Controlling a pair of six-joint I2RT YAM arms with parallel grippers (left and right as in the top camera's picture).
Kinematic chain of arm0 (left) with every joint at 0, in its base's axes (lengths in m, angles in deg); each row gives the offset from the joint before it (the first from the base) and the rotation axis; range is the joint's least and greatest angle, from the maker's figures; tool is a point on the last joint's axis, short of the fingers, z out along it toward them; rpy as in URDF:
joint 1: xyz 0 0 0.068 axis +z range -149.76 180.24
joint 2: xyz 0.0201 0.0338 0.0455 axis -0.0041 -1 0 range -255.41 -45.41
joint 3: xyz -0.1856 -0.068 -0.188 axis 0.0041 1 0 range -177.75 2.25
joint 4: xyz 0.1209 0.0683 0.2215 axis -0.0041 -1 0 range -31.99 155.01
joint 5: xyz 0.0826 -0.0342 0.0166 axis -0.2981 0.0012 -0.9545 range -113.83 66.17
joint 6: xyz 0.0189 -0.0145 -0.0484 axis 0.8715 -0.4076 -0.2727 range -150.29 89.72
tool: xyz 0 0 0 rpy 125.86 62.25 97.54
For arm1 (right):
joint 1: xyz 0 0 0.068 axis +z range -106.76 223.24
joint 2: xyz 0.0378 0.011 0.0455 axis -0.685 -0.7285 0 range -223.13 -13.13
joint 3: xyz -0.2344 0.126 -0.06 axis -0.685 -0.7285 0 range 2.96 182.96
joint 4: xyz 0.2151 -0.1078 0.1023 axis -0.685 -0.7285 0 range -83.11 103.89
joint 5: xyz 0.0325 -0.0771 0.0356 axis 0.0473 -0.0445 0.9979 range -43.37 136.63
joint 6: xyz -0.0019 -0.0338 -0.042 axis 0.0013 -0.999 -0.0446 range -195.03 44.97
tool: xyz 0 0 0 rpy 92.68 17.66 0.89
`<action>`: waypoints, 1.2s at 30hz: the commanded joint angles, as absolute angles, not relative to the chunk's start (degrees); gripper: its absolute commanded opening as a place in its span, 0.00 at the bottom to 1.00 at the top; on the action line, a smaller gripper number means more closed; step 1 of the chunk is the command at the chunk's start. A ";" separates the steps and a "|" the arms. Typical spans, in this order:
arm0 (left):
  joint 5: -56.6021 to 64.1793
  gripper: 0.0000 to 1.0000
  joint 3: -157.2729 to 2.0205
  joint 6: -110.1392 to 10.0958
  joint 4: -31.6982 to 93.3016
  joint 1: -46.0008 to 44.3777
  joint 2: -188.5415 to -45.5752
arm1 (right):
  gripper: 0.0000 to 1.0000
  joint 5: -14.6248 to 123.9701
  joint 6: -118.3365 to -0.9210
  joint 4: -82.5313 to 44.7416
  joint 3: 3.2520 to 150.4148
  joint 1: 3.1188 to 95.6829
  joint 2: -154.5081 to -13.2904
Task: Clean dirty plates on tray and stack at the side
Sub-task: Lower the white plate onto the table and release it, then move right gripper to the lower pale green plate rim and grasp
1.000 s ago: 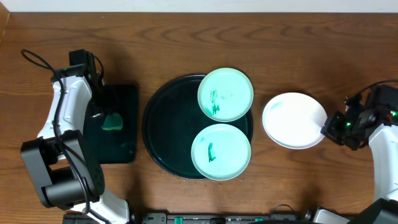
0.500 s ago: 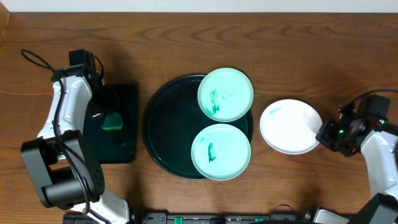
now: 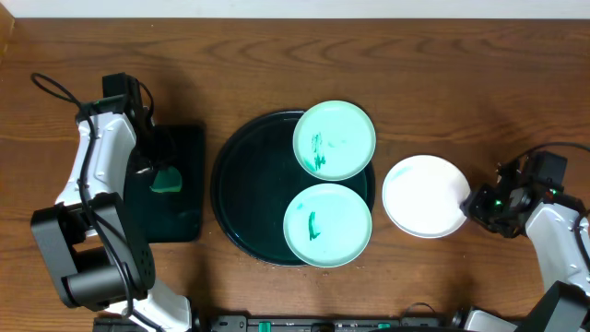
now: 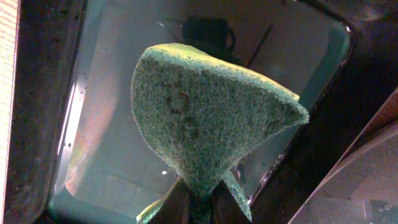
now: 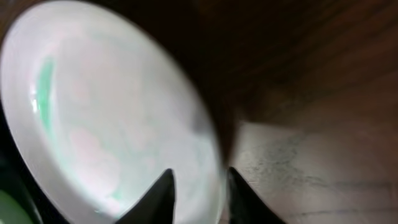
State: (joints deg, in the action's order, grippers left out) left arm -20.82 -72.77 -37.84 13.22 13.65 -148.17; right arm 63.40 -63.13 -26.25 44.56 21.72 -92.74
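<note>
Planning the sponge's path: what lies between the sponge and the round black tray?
Overhead view: from the sponge, just the rectangular tray's floor and rim, then a narrow strip of bare table before the round black tray.

Robotics lab, seemingly; a cabled white-and-black robot arm (image 3: 92,171) stands at each side edge of the dark wood-grain table (image 3: 277,55).

From overhead: bright and even, sharp throughout, with soft shadows on the counter (image 3: 277,55). At the left wrist: dim, crisp on the sponge (image 4: 205,124), with pale glare and reflections across the rectangular tray (image 4: 93,124). At the right wrist: blurred, washed out on the white plate (image 5: 106,124), deeply shadowed beside its rim.
</note>
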 commanded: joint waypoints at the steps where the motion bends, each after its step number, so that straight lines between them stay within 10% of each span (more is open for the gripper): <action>1: -21.54 0.07 -72.75 -38.54 13.39 13.95 -148.39 | 0.35 65.83 -63.52 -28.15 48.01 22.16 -91.56; 36: -21.54 0.07 -72.75 -38.54 14.55 13.95 -148.39 | 0.47 66.18 -67.39 -34.49 58.79 33.59 -91.23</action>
